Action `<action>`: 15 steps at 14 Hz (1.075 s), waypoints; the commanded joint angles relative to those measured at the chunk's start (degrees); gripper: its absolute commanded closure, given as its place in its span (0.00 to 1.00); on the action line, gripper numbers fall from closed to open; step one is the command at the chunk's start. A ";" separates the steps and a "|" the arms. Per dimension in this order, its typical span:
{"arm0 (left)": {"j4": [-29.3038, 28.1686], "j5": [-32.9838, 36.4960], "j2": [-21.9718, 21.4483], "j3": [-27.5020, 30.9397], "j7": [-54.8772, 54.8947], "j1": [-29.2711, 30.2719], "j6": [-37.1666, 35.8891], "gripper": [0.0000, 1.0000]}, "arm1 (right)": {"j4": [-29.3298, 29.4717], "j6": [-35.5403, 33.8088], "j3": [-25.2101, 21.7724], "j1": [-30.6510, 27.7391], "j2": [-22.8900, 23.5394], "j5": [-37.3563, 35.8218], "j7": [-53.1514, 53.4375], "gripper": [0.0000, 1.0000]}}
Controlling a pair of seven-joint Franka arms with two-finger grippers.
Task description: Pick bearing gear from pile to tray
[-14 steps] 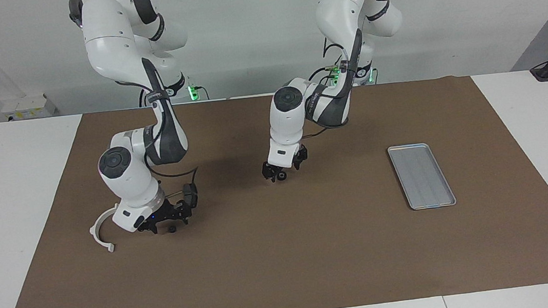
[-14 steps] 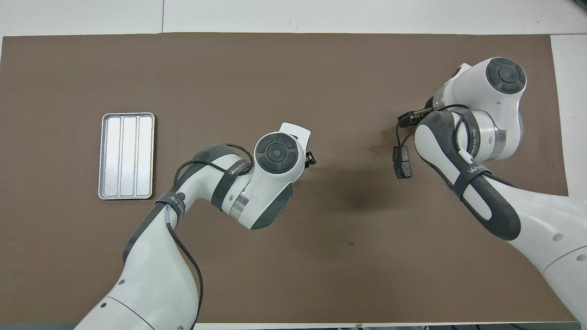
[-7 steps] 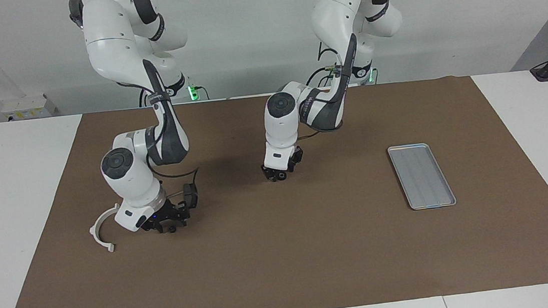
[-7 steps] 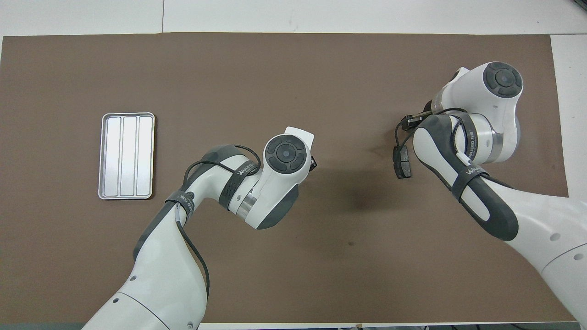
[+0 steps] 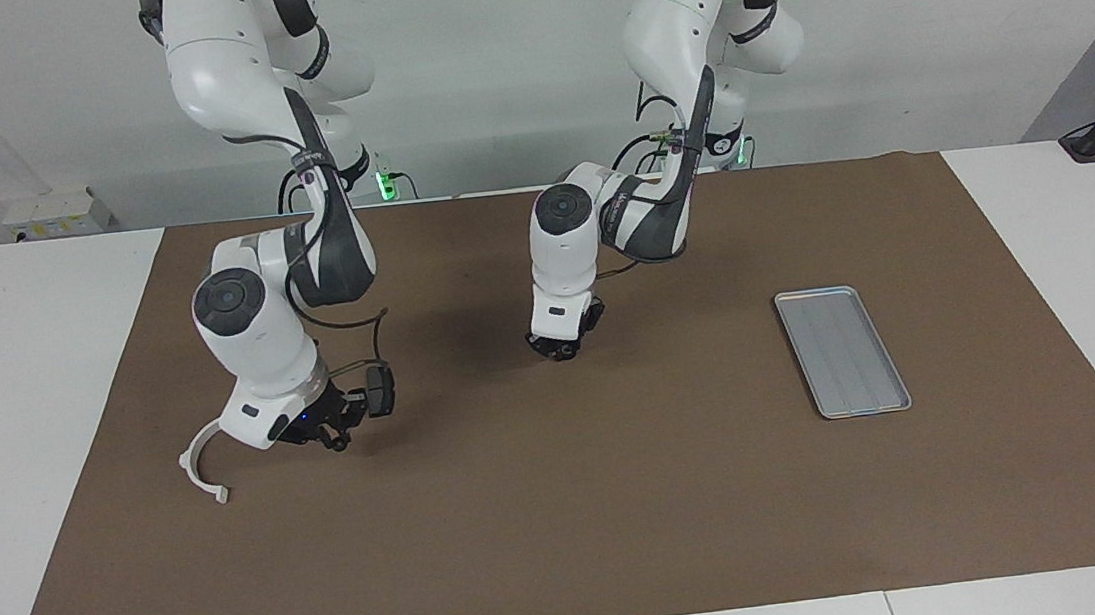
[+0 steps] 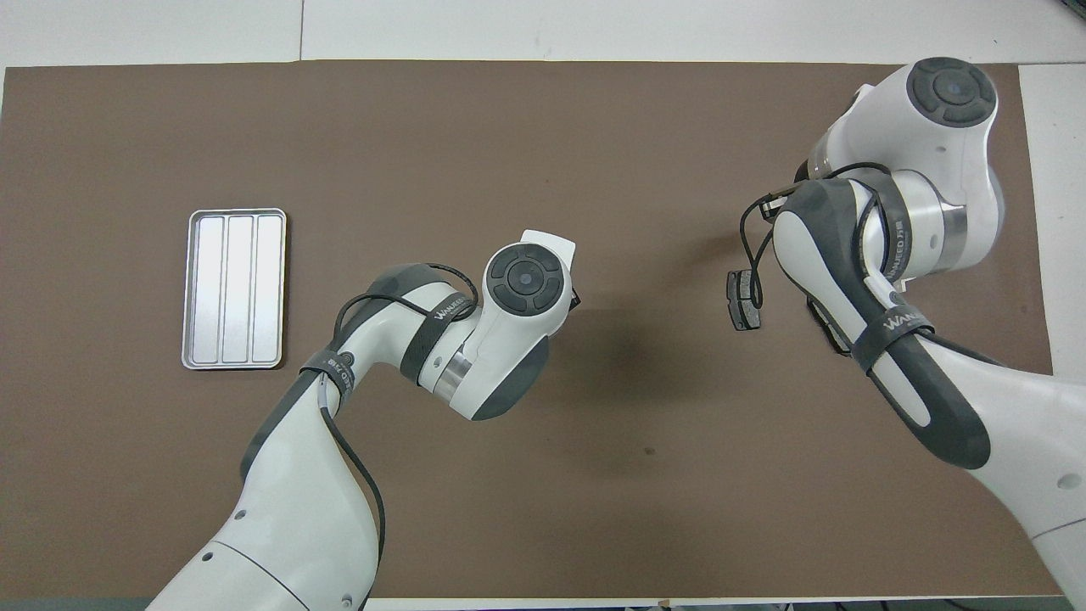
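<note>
My right gripper [image 5: 329, 437] hangs just above the mat, over the pile at the right arm's end, and carries a small black ring [image 5: 340, 445]. Beside it lie a white curved half-ring bracket [image 5: 199, 464] and a dark grey brake pad [image 5: 378, 392], which also shows in the overhead view [image 6: 744, 300]. My left gripper [image 5: 560, 347] is low over the middle of the mat, tips at the surface; what is at its tips is hidden. In the overhead view both grippers are hidden under their wrists. The silver ribbed tray [image 5: 842, 351] lies empty toward the left arm's end and also shows in the overhead view [image 6: 235, 290].
A brown mat [image 5: 569, 526] covers most of the white table. A black cable [image 6: 750, 255] loops from the right wrist down by the brake pad. A dark part [image 6: 830, 329] peeks from under the right forearm.
My right gripper has risen off the mat and the small black ring went up with it. My left gripper sank closer to the mat in the middle.
</note>
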 commanded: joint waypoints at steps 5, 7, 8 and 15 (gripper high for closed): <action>-16.31 1.44 -21.04 0.40 13.08 10.90 -7.31 1.00 | 9.69 -10.35 0.85 2.61 -2.10 -0.36 5.99 1.00; -21.88 1.27 -27.04 0.40 24.42 17.75 -7.83 1.00 | 9.78 -11.39 1.02 4.80 -2.80 0.34 11.15 1.00; -22.59 1.18 -27.59 0.40 29.61 20.57 -8.01 1.00 | 9.78 -12.53 1.11 6.73 -3.33 0.35 15.36 1.00; -23.04 0.92 -27.24 0.40 57.06 36.14 -6.26 1.00 | 10.93 -12.29 1.11 21.93 -4.74 2.63 42.87 1.00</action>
